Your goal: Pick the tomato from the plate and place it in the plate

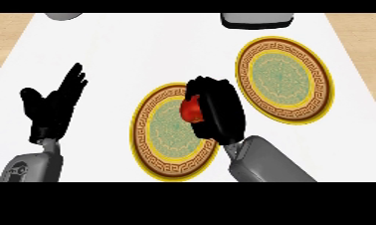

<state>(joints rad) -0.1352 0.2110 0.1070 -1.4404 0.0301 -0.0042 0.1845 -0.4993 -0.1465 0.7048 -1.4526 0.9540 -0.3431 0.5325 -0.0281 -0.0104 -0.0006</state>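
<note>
a white counter top (110, 50) fills most of the view. at its far edge sit two grey objects, cut off: a small one at the left (64, 16), a larger one at the right (258, 20). tan floor (15, 25) shows at both sides.

You had a white tabletop (110, 50) before you, with wood-coloured strips showing past its far corners. Two ornate, yellow-rimmed plates lay on it: the near plate (163, 144) just left of centre and the far plate (285, 79) to its right. Two grey objects (258, 19) sat cropped at the far edge.
</note>
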